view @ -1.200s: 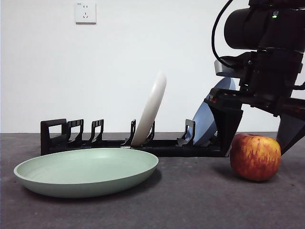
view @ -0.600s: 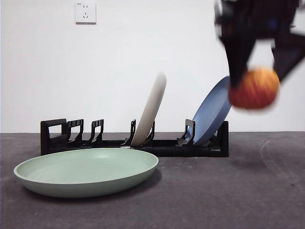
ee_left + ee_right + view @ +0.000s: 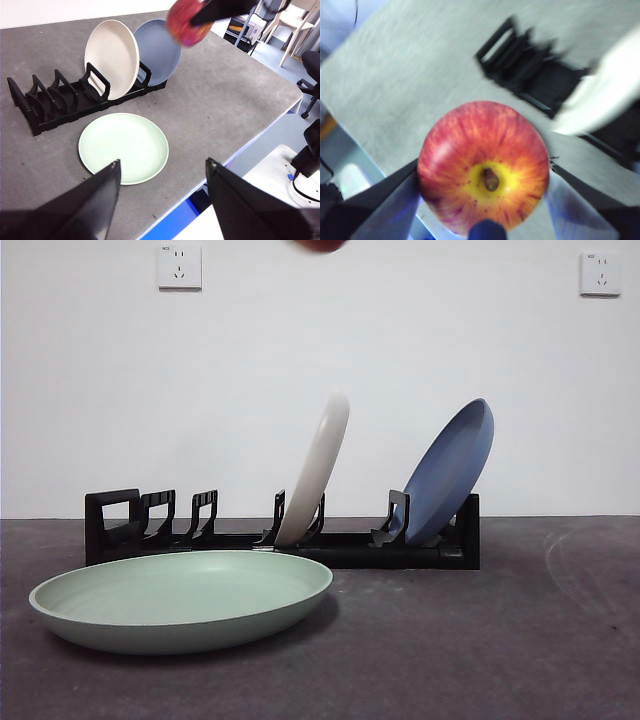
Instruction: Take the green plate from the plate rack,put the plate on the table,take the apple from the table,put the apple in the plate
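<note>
The pale green plate [image 3: 180, 600] lies flat on the dark grey table [image 3: 480, 640] in front of the black plate rack [image 3: 280, 540]. High above the table hangs the red-yellow apple [image 3: 484, 165], with my right gripper [image 3: 484, 200] shut on it. In the front view only the apple's underside [image 3: 320, 243] shows at the top edge. The left wrist view shows the apple [image 3: 187, 22] in the air over the rack's end with the blue plate. My left gripper [image 3: 162, 162] hovers open and empty, high above the table edge near the green plate [image 3: 123, 147].
A cream-white plate [image 3: 318, 468] and a blue plate [image 3: 452, 468] lean upright in the rack. The rack's left slots [image 3: 150, 515] hold nothing. The table edge [image 3: 250, 145] drops off toward office chairs beyond.
My right gripper took the apple off the table at the right, then carried it up and leftward out of the top of the front view. The green plate stayed still.
</note>
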Motion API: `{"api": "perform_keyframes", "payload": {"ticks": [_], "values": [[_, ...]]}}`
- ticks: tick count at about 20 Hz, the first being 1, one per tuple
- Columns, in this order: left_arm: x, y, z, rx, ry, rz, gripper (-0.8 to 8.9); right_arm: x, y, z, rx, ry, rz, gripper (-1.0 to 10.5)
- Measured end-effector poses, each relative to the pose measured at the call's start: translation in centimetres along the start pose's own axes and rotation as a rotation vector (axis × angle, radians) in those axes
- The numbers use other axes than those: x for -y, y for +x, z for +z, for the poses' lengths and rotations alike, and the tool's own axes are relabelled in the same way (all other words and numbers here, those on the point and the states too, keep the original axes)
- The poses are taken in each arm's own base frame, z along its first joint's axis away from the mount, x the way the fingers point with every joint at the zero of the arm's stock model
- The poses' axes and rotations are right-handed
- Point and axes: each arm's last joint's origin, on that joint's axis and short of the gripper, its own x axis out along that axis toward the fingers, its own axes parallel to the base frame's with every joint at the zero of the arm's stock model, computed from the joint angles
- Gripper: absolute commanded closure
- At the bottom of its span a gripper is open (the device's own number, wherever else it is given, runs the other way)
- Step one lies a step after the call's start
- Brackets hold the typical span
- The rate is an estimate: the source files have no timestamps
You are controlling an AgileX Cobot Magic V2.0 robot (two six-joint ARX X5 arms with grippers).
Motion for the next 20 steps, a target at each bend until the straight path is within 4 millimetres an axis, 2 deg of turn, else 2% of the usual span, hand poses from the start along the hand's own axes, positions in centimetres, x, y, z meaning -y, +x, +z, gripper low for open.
{"api": "perform_keyframes", "payload": {"ticks": [5,7,10,20], "values": [[0.0,0.0,0.0,0.000,-0.011,0.000,5.30,-3.4,8.3,-0.5,-0.105,-0.060,0.045,9.6],[0.0,0.0,0.0,-0.001,-0.015,0.000,5.30,-3.9,11.1,-1.2,-0.153,-0.064,0.021,9.6],[0.0,0.0,0.0,-0.001,-0.021,0.000,5.30,-3.5,14.9,-2.4,-0.232,-0.066,-0.061,9.6],[0.0,0.0,0.0,0.000,-0.021,0.000,5.30,-1.9,21.9,-5.6,-0.402,-0.063,-0.168,9.6]]}}
